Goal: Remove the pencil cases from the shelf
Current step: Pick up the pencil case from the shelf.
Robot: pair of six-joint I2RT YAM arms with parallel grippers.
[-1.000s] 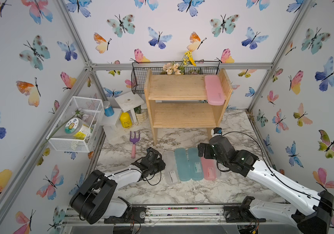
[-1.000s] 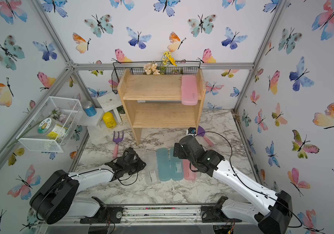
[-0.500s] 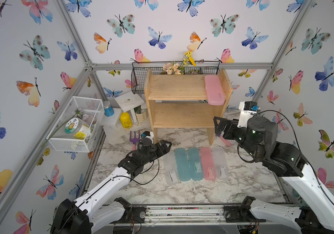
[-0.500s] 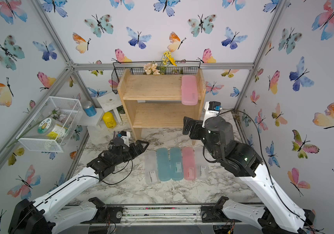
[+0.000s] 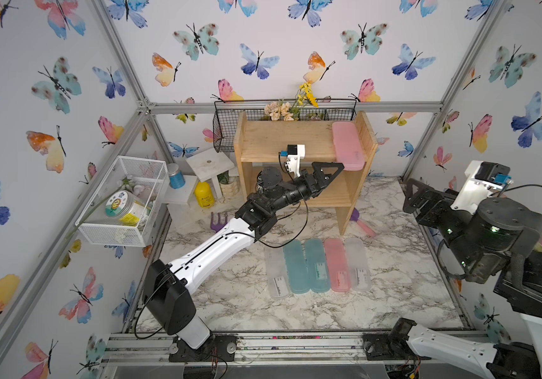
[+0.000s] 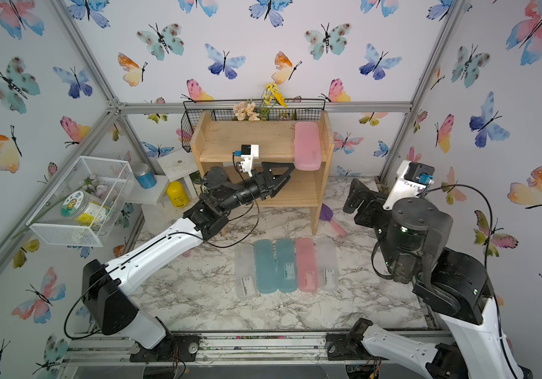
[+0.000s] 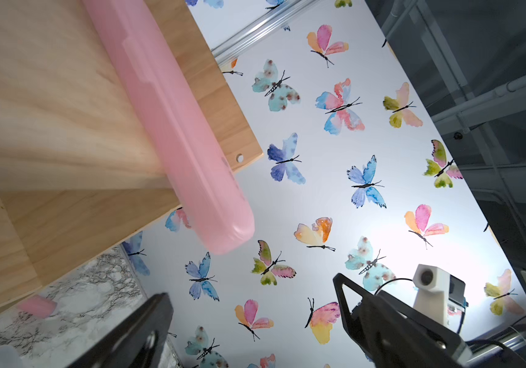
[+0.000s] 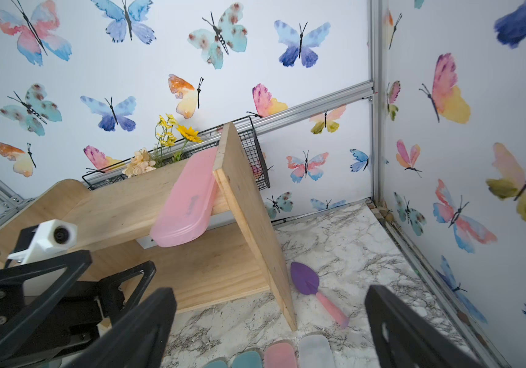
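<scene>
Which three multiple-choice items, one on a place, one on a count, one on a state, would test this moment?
1. Where does the pink pencil case lie on the shelf? A lower tier; B top tier, beside a side panel; C under the shelf.
2. How many pencil cases lie in the row on the table? A three; B five; C six.
3. The jaws of the left gripper are: A open, empty; B shut on a case; C shut, empty.
B: its end overhangs the top board. B: white, teal, teal, pink, white. A: wide gap, nothing between.
</scene>
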